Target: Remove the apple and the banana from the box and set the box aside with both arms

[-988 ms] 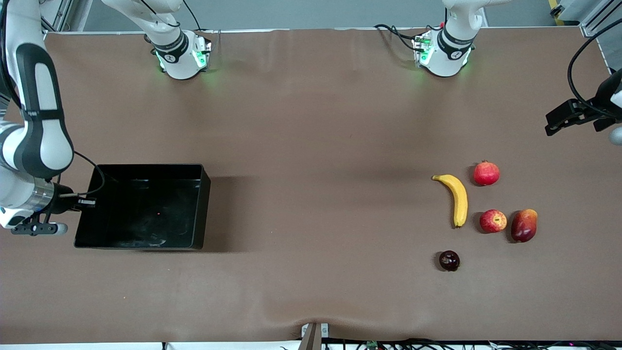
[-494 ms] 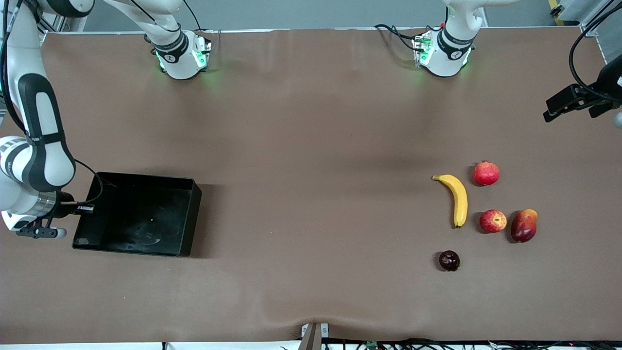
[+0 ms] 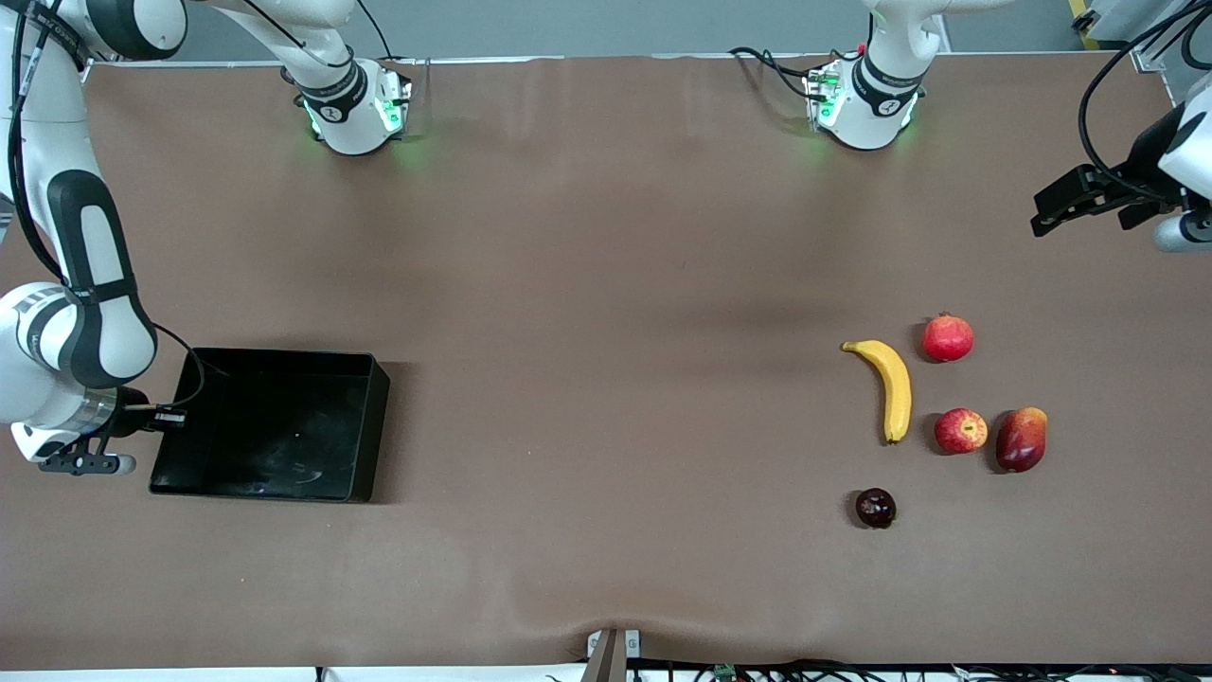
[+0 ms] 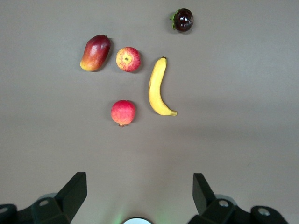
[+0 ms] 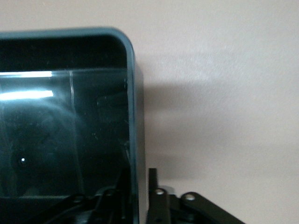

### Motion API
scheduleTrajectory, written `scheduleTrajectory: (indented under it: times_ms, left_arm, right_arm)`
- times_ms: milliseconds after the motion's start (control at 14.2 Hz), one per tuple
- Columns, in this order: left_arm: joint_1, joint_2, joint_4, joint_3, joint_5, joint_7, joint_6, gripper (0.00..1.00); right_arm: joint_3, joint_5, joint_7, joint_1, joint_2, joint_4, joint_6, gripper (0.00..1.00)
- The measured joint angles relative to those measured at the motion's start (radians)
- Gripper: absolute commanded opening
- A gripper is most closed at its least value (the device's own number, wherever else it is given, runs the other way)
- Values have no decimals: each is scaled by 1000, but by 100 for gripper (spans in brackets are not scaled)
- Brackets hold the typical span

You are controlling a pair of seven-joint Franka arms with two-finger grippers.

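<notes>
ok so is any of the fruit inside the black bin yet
No, the black bin holds nothing, while the banana and apple lie on the table toward the left arm's end.

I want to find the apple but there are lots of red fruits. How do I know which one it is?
Look at the cluster of fruit toward the left arm's end of the table. The apple sits between the tip of the long yellow banana and the oblong mango. It is small and round, red with yellow streaks, unlike the plain red pomegranate with its crown tip.

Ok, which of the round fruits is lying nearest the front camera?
The dark, almost black fruit: it lies lower in the front view than the apple and pomegranate.
</notes>
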Motion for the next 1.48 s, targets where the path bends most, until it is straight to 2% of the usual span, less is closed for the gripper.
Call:
scheduleTrajectory:
  times_ms: [353, 564, 776, 1199, 1482]
  left_arm:
    - [4, -7, 0, 2, 0, -3, 0, 100]
    - [4, -8, 0, 4, 0, -3, 0, 100]
    - [6, -10, 0, 7, 0, -3, 0, 100]
    - [10, -10, 0, 8, 0, -3, 0, 100]
    - [10, -11, 0, 8, 0, -3, 0, 100]
  right_arm:
    - [12, 0, -31, 1, -12, 76, -17, 100]
    - [23, -1, -35, 23, -68, 133, -106, 100]
    - [26, -15, -22, 87, -142, 142, -159, 100]
    - [28, -84, 205, 212, -266, 140, -348, 100]
    - [29, -105, 329, 277, -381, 81, -438, 100]
